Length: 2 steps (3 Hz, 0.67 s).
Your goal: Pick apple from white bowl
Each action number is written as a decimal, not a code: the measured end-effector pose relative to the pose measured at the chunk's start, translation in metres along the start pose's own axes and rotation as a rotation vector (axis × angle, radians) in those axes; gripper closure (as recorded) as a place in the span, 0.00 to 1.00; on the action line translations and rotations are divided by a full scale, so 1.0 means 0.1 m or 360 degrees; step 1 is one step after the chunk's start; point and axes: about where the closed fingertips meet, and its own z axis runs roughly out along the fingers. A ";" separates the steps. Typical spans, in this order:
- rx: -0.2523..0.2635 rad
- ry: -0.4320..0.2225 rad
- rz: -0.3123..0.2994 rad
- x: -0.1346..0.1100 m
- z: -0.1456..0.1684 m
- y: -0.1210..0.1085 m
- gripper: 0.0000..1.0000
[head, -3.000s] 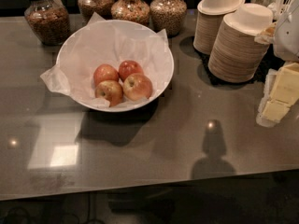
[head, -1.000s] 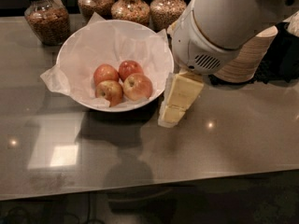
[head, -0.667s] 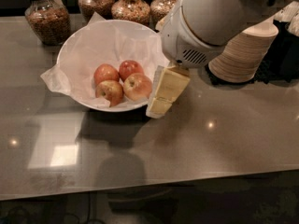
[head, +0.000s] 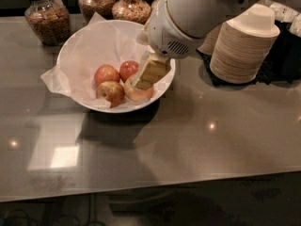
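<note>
The white bowl (head: 89,44), lined with crinkled white paper, sits at the back left of the grey table. It holds several apples. The large pale peach apple (head: 139,93) lies at the bowl's right side, partly hidden by my gripper. Two deeper red apples (head: 106,74) (head: 128,68) lie behind it, and a smaller streaked apple (head: 111,92) lies at the front. My gripper (head: 145,81) reaches down from the white arm over the bowl's right rim, its cream fingers above the pale apple.
Glass jars of grains (head: 47,17) (head: 131,6) stand behind the bowl. Stacks of tan disposable bowls (head: 243,44) stand on a dark mat at the right. The table's front edge (head: 150,185) runs along the bottom.
The arm has swung in from the right and moved left. The gripper has gone from beside the bowl's right edge to inside the bowl over the pale apple.
</note>
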 end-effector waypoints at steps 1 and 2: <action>-0.0022 -0.0026 0.0006 0.05 0.14 -0.08 0.32; -0.0059 -0.0047 0.0029 0.11 0.30 -0.11 0.26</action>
